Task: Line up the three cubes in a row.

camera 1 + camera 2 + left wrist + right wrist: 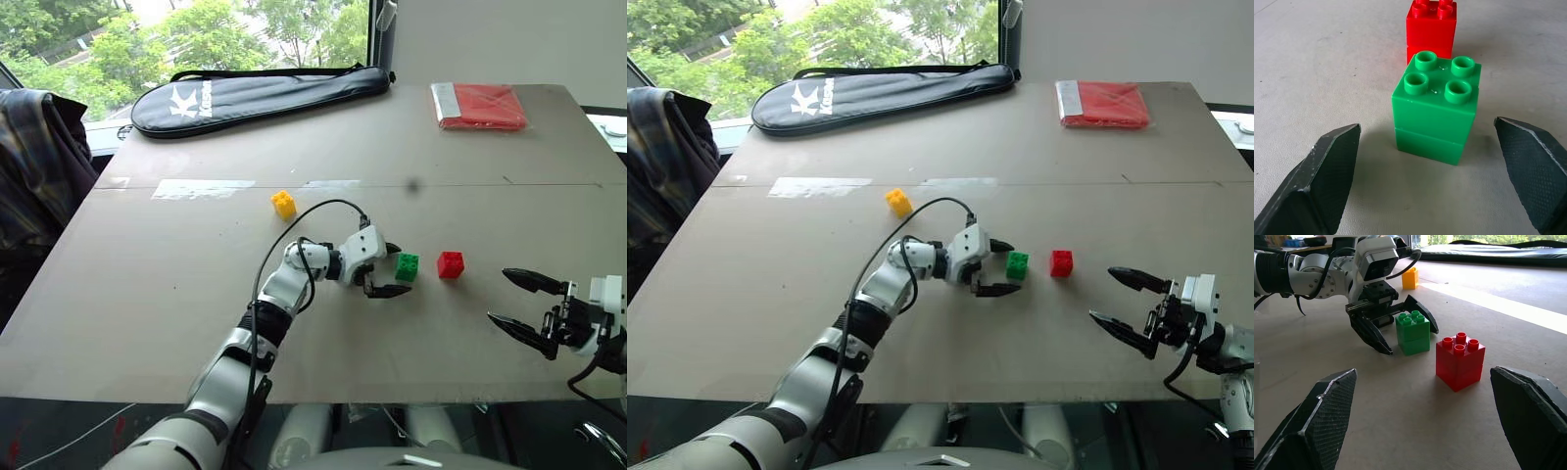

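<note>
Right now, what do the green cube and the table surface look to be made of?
Green cube: glossy moulded plastic, going by the small highlights on its four round studs and the seam around its middle. Table: a matte grey-beige board, faintly speckled; possibly laminate or coated wood, hard to tell.

Indoor test or lab room, not a home kitchen or shop. Indicated by a large plain grey bench (pixel 196 294) made of two boards joined at a seam, with strips of tape (pixel 201 188) stuck to its surface. Set beside a window (pixel 196 34) facing green trees. Far edge holds a black zipped racket bag (pixel 255 96) and a flat red packet (pixel 480 106). Plaid garment (pixel 34 166) draped at the left side. Bare pale wall (pixel 490 39) behind.
</note>
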Robot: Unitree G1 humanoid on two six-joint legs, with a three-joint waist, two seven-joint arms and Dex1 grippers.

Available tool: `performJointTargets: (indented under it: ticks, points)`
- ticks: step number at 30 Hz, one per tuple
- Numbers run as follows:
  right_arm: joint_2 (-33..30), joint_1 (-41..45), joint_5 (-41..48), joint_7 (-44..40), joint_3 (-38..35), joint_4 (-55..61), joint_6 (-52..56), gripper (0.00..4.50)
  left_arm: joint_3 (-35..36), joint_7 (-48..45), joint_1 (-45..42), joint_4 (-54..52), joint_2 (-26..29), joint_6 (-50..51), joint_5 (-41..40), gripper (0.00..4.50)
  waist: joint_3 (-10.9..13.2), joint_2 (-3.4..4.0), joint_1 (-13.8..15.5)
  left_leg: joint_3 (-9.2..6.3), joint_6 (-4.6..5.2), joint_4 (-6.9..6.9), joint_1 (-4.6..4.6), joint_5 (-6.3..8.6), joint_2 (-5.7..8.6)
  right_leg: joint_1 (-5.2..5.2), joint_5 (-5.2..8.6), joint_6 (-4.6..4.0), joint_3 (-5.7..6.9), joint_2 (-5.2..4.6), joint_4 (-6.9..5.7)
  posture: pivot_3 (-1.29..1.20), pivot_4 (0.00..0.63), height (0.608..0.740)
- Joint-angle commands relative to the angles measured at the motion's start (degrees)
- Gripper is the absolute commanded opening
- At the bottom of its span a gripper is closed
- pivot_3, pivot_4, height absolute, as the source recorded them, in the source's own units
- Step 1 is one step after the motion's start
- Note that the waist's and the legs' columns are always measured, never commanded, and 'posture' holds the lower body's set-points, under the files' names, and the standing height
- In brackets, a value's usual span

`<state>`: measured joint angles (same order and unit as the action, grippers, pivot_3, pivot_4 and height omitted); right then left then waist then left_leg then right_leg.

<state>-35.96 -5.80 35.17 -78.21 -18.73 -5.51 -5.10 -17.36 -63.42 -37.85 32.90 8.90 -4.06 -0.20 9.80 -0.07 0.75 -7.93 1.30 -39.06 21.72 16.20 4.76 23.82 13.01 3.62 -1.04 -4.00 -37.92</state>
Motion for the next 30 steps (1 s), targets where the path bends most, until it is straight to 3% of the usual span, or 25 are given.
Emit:
performJointTargets:
  ticks: [1, 23, 30]
  points:
    - [-0.2, 0.6, 0.4, -0.4, -0.6, 0.4, -0.8, 4.5, -0.3, 0.8, -2.2, 2.4, -0.7, -0.7, 0.3, 4.48, 0.0, 0.0, 0.0, 0.0, 0.0, -0.02, 0.01, 0.0, 0.0, 0.0, 0.0, 0.0, 0.0, 0.0, 0.0, 0.0, 0.15, 0.712]
    - [0.7, 1.1, -0.3, -0.6, -0.1, -0.1, -1.5, 4.5, 1.1, 4.8, -4.8, 7.7, -0.9, -4.2, 0.6, 4.48, 0.0, -0.01, -0.1, 0.0, -0.01, -0.02, 0.01, -0.01, 0.0, 0.0, -0.01, 0.02, -0.01, 0.01, 0.01, 0.0, 0.15, 0.712]
    - [0.5, 1.3, -0.4, -0.7, 0.0, -0.2, -1.4, 4.5, 1.9, -3.1, -1.4, -1.5, 1.0, -2.6, -4.5, 4.48, 0.0, 0.0, -0.2, 0.0, -0.15, -0.02, 0.03, -0.08, 0.0, 0.02, -0.01, 0.02, -0.01, 0.01, 0.02, 0.0, 0.15, 0.712]
